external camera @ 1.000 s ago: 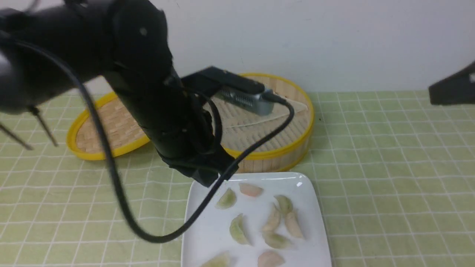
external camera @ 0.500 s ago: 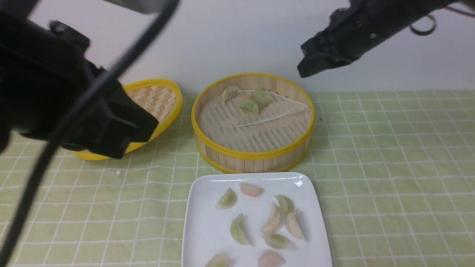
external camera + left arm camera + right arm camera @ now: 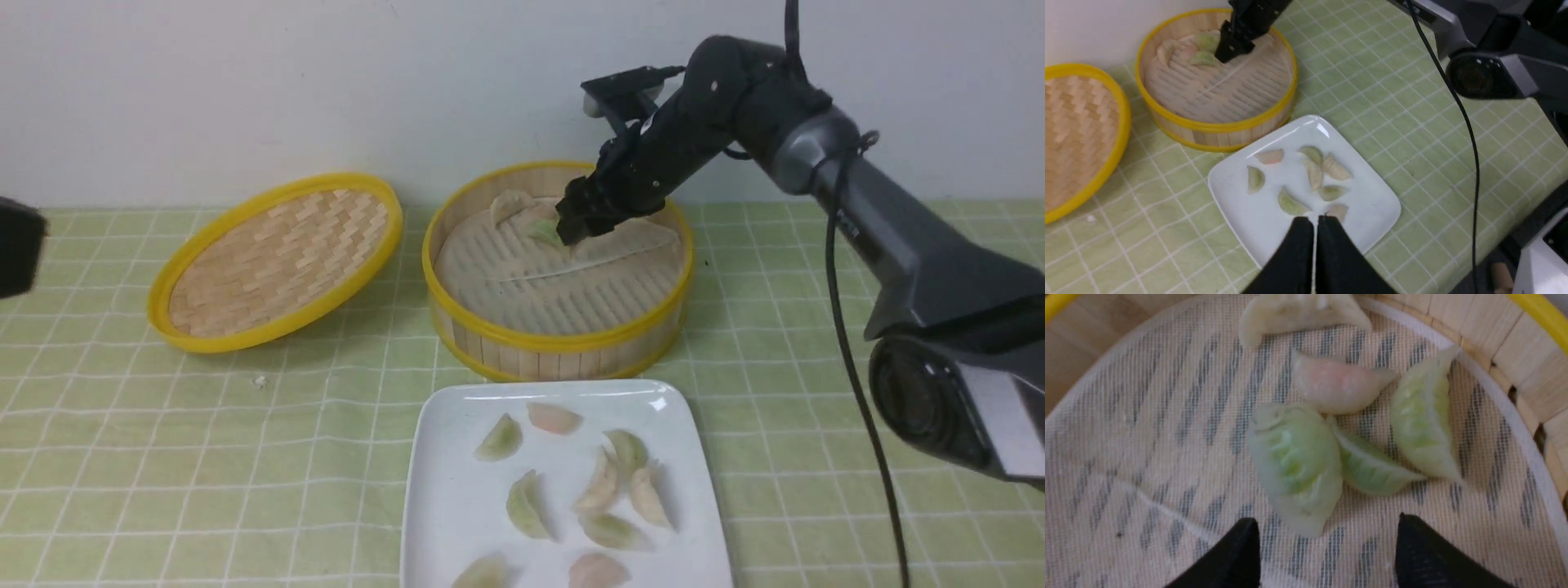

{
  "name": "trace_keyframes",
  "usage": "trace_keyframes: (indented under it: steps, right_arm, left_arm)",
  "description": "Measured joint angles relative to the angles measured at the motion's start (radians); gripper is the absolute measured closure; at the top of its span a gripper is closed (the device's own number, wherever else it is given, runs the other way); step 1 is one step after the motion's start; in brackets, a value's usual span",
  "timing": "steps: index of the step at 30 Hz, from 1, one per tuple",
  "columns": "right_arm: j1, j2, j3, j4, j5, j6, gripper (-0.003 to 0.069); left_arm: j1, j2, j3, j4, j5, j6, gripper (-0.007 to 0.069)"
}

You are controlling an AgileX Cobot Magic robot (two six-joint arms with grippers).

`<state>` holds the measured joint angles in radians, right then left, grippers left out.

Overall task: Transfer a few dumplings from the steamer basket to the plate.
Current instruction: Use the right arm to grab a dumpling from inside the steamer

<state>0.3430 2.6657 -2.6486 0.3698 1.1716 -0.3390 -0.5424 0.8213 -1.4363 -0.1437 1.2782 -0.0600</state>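
Observation:
The steamer basket (image 3: 563, 343) stands at the back centre with several dumplings (image 3: 1294, 461) at its far side on the whitish liner. My right gripper (image 3: 571, 231) reaches down into the basket, open and empty, its fingertips (image 3: 1231, 555) just short of a green dumpling (image 3: 545, 233). The white plate (image 3: 445, 523) lies in front of the basket and holds several dumplings (image 3: 522, 506). My left gripper (image 3: 1315, 222) is shut and empty, high up, out to the left of the plate; only a dark bit of that arm shows at the front view's left edge.
The shallow woven lid (image 3: 277, 257) leans tilted to the left of the basket. A green checked cloth (image 3: 857, 343) covers the table. A small crumb (image 3: 259, 380) lies on the cloth in front of the lid. A white wall stands close behind the basket.
My left arm has swung away from over the plate and basket, out to the left edge. My right arm has come in from the upper right and lowered its open gripper into the basket.

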Motion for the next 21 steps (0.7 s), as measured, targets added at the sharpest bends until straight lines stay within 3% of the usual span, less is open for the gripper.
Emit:
trace_keyframes:
  steps: [7, 17, 21]
  right_arm:
    - [0.008, 0.032, -0.007, -0.001, -0.038, -0.106, 0.0232]
    - [0.01, 0.07, -0.008, 0.029, -0.078, -0.301, 0.0231]
    - [0.015, 0.075, -0.01, 0.044, -0.083, -0.326, 0.0242]
  left_arm:
    - [0.0, -0.028, 0.0, 0.111, 0.001, -0.071, 0.0631]
    - [0.0, -0.028, 0.0, 0.125, 0.002, -0.079, 0.0631]
    - [0.0, -0.028, 0.0, 0.126, 0.002, -0.08, 0.0631]
